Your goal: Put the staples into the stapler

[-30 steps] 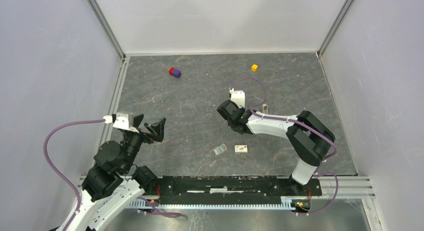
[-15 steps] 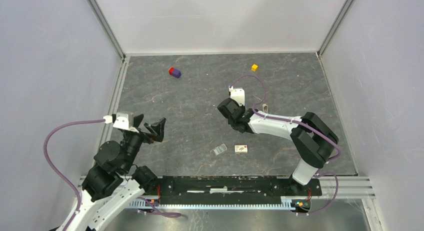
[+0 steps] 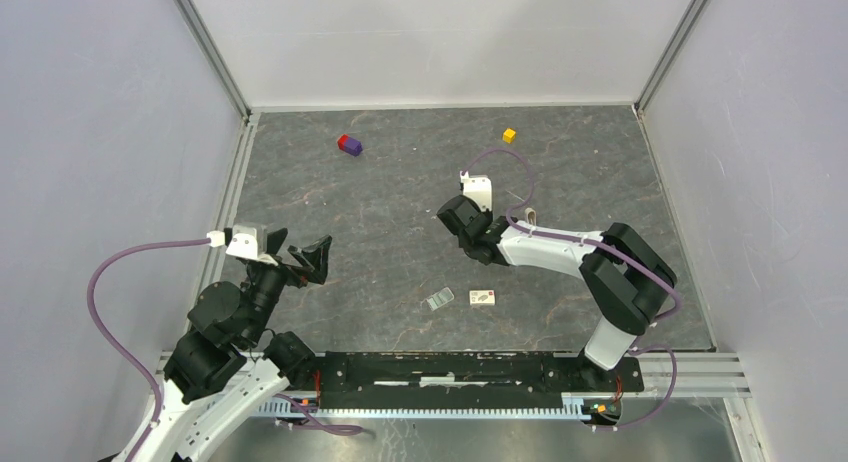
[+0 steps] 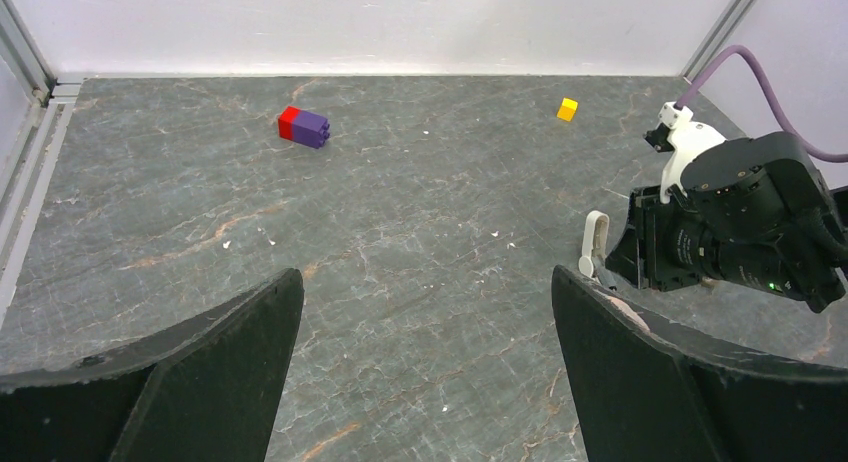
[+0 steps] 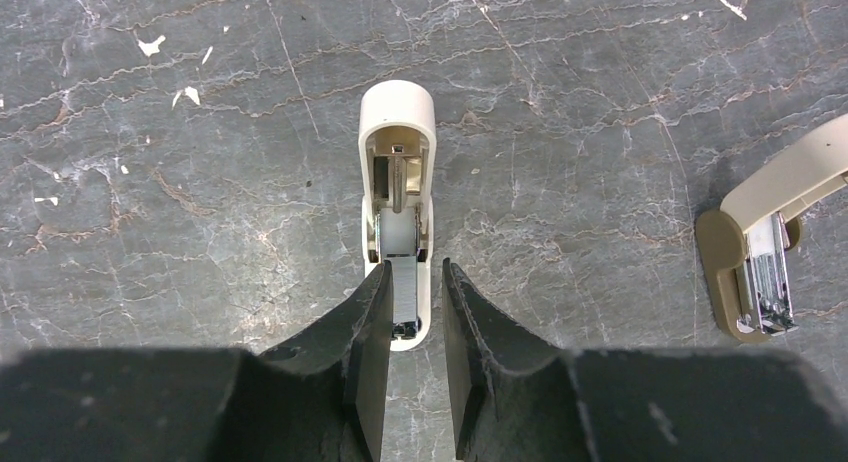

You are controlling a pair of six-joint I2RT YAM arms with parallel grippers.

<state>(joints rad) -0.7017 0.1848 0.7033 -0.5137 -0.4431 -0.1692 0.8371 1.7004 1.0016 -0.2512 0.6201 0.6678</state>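
The white mini stapler [image 5: 397, 182] lies open on the grey floor, its grey metal channel facing up with a grey strip in it. My right gripper [image 5: 415, 267] hangs tilted over its near end. The jaws are a narrow gap apart and straddle the strip without clamping it. A second beige stapler arm [image 5: 765, 232] with shiny metal inside lies to the right; it also shows in the top view [image 3: 527, 218]. My left gripper [image 4: 428, 274] is wide open and empty, held off to the left [image 3: 300, 244]. My right gripper [image 3: 458, 222] covers the stapler in the top view.
A small staple box [image 3: 483, 297] and a clear flat piece [image 3: 439, 299] lie near the front centre. A red-and-purple block [image 3: 349, 144] and a yellow cube [image 3: 509, 135] sit at the back. White walls and metal rails enclose the floor.
My right gripper has shifted very slightly to the right over the stapler. The left arm has not moved.
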